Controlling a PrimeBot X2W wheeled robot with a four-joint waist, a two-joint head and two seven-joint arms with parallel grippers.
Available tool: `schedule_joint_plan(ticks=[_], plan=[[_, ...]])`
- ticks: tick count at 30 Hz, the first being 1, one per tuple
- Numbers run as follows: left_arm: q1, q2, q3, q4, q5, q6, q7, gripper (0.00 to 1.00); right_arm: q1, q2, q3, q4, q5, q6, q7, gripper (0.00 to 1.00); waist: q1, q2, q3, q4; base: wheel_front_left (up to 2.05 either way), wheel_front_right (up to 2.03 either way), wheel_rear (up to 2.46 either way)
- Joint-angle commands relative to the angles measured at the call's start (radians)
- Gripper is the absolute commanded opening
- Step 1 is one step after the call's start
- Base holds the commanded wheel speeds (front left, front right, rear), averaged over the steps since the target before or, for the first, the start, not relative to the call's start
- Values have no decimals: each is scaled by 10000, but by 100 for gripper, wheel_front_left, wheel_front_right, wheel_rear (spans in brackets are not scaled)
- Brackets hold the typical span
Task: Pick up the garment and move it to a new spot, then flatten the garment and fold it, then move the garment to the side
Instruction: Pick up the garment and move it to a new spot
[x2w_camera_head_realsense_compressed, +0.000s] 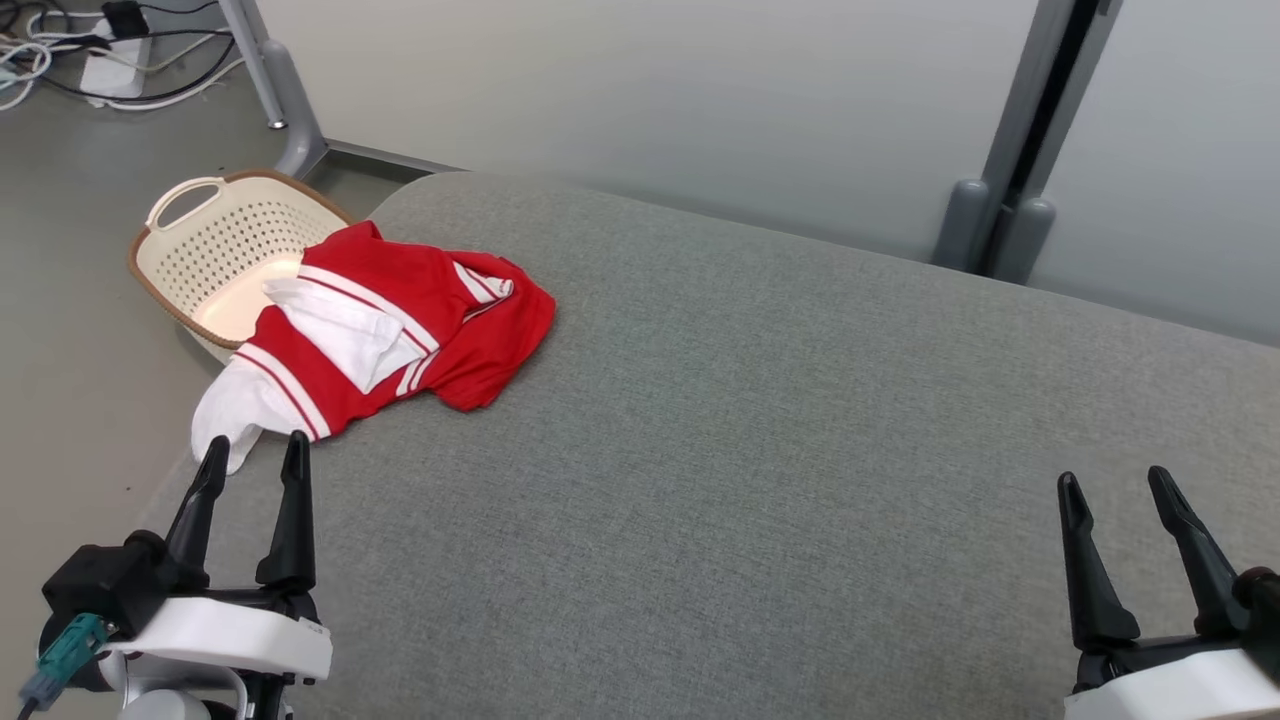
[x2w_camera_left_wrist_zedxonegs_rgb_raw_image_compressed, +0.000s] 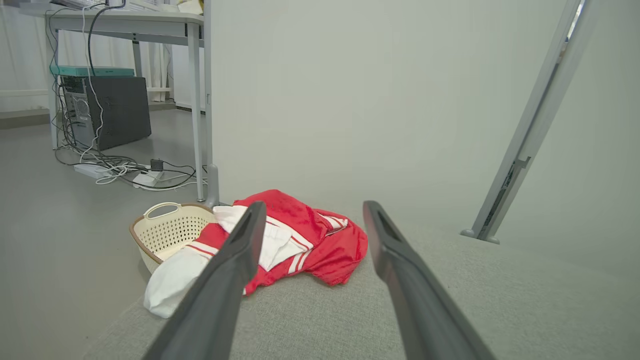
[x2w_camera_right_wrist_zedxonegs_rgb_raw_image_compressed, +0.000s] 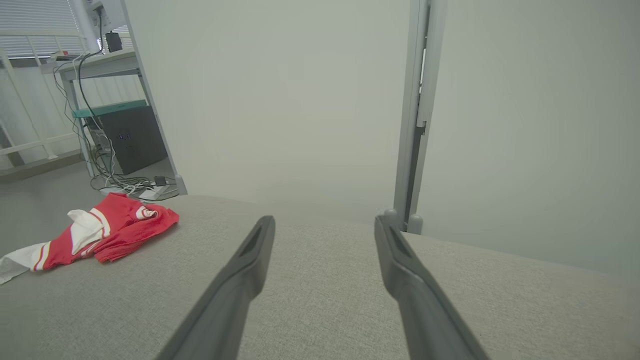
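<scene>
Garment (x2w_camera_head_realsense_compressed: 400, 325) lies crumpled at couch's (x2w_camera_head_realsense_compressed: 760, 420) far-left corner, partly over basket (x2w_camera_head_realsense_compressed: 215, 245), just ahead of L gripper (x2w_camera_head_realsense_compressed: 253, 453), well apart from R gripper (x2w_camera_head_realsense_compressed: 1115, 490); both w/ jaws wide, empty, so L arm's nearer for the pick

Cream basket (x2w_camera_head_realsense_compressed: 230, 235) on floor (x2w_camera_head_realsense_compressed: 70, 300) beside grey padded surface (x2w_camera_head_realsense_compressed: 800, 450); cables (x2w_camera_left_wrist_zedxonegs_rgb_raw_image_compressed: 112, 175) behind.

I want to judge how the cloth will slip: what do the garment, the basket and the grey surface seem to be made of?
Garment: thin, limp fabric, red with white stripes and panels; soft creases and a faint sheen suggest a synthetic jersey knit.
Basket: cream moulded plastic, smooth, with perforated walls and a brown rim.
Surface: grey woven upholstery, matte, with a visible weave; rounded edges hint at padding.
</scene>
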Motion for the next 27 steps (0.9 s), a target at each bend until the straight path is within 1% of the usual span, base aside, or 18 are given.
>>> schedule_joint_plan(ticks=[1, 10, 12, 16, 19, 23, 25, 27], plan=[[-152, -9, 66, -7, 29, -87, -48, 100, -112, -25, 4, -77, -20, -4, 29, 100, 0, -1, 108, 191, 0, 0, 0], [-388, -240, 333, 46, 325, -304, -67, 100, -307, -23, 48, -178, -175, -4, 202, 100, 0, -1, 394, 307, 0, 0, 0], [-563, -304, 344, 140, 397, -401, -66, 100, -426, -23, 86, -259, -252, -4, 260, 100, 0, -1, 616, 242, 0, 0, 0], [-1268, -484, 418, 567, 402, -629, -66, 100, -819, -23, 188, -556, -532, -4, 474, 100, 0, -1, 1431, -24, 0, 0, 0], [-2107, -573, 443, 1267, 262, -795, -54, 100, -1216, -25, 298, -849, -808, -4, 683, 100, 0, -1, 2266, -311, 0, 0, 0], [-3422, -549, 168, 2720, 65, -918, -55, 100, -1772, -23, 386, -1191, -1186, -4, 835, 100, 0, -1, 3337, -687, 0, 0, 0], [-4102, -535, -277, 3451, -245, -942, -57, 100, -2022, -23, 429, -1293, -1262, -4, 888, 100, 0, -1, 3813, -849, 0, 0, 0], [-4659, -383, -801, 4274, -657, -924, -55, 100, -2243, -23, 484, -1343, -1349, -4, 876, 100, 0, -1, 4197, -987, 0, 0, 0]])
